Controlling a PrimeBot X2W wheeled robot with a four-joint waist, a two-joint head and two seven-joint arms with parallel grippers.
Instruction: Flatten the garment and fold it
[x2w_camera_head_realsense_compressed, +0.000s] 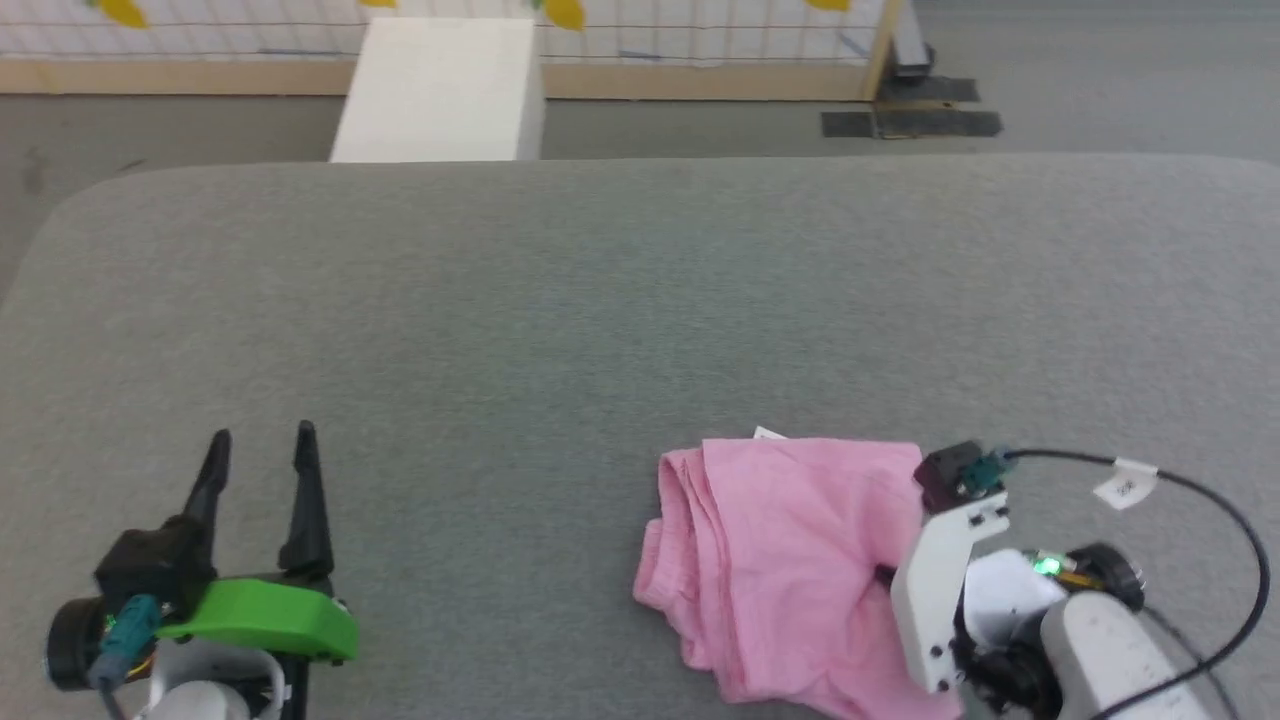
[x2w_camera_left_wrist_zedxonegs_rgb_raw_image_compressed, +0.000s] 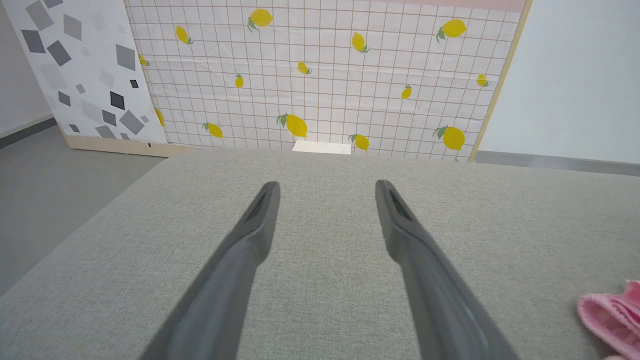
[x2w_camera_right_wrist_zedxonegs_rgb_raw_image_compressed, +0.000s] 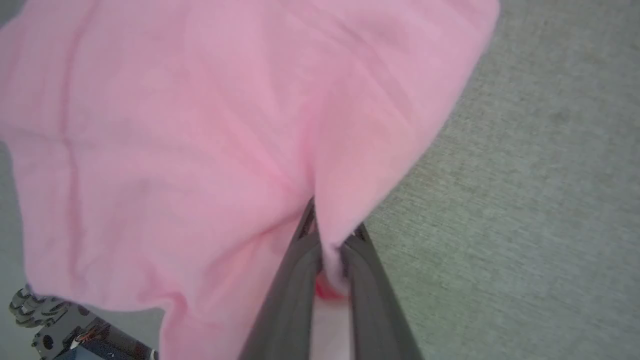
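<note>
1 garment (x2w_camera_head_realsense_compressed: 780, 560) | left end effector (x2w_camera_head_realsense_compressed: 262, 432) spread, empty | right end effector (x2w_camera_right_wrist_zedxonegs_rgb_raw_image_compressed: 334, 237) pinching garment

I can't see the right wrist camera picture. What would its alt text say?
The right gripper, with two dark fingers, pinches a fold of the light pink garment, which spreads up and left. A grey fabric surface lies to its right.
</note>
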